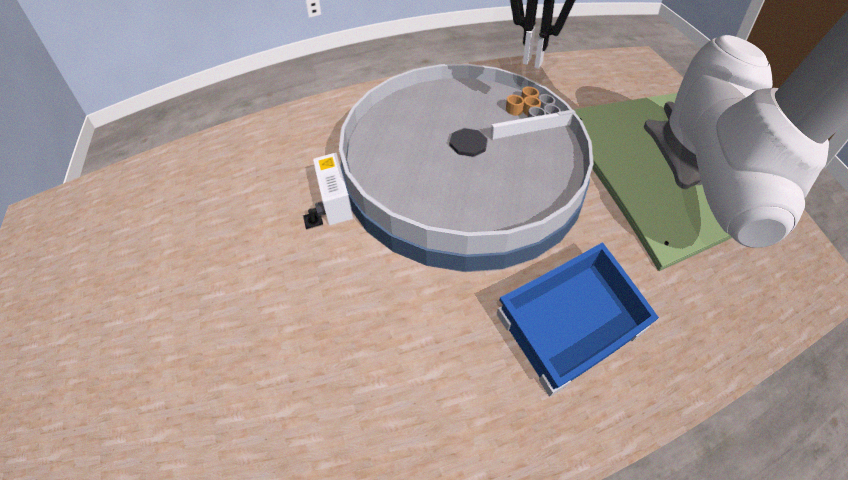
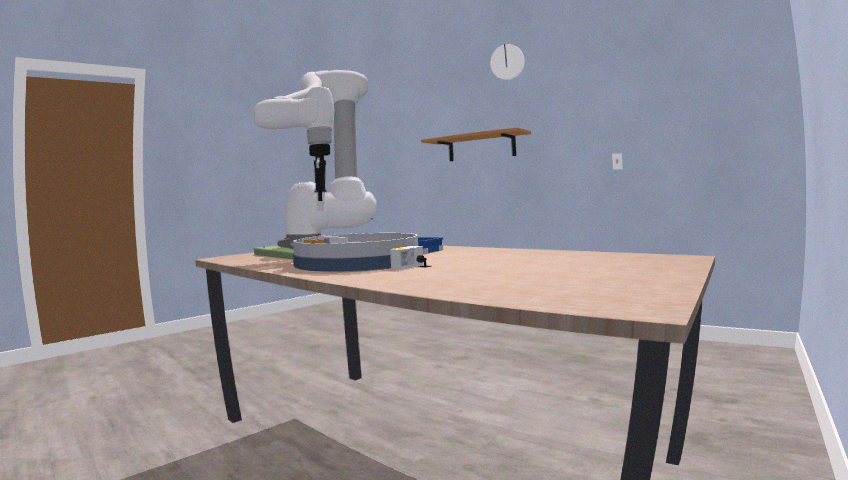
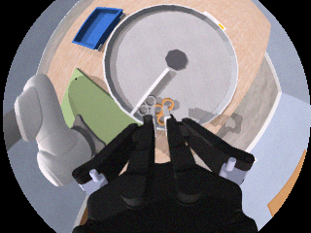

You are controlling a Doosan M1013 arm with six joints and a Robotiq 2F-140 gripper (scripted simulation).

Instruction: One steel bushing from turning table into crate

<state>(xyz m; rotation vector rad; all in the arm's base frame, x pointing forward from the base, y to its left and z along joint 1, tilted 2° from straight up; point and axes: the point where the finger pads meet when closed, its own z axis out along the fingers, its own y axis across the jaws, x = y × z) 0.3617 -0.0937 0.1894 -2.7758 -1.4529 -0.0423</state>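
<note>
"Which step is this?"

"Picking, I'd say. The steel bushings (image 1: 536, 111) (image 3: 144, 109) are on the turning table (image 1: 416, 172) (image 2: 357, 262) (image 3: 204, 68), bunched by the white bar (image 1: 532, 126) (image 2: 338, 239) (image 3: 150, 93), and none is in the crate (image 1: 571, 312) (image 2: 430, 244) (image 3: 98, 28)."

"And the fingers (image 1: 527, 48) (image 2: 320, 195)?"

"Nearly pressed together, a slim gap with nothing in it, up in the air above the table's rim."

"What does the next move call for?"

"Spreading them, then coming down over one grey ring. The orange bushings (image 1: 515, 105) (image 3: 168, 104) crowd it, so I'd choose the one with most room and watch whether the pile shifts. Afterwards, a low, gentle release, lest it roll in the crate."

"How do the surfaces look?"

"The bushings are short, hollow cylinders, dull grey or coppery orange. The table is a round grey pan with a faceted pale wall, a blue band below and a dark, many-sided hub (image 1: 468, 142) (image 3: 176, 59). The crate is a smooth blue oblong box, and the tabletop (image 1: 238, 327) (image 2: 565, 285) has pale wood grain."
</note>
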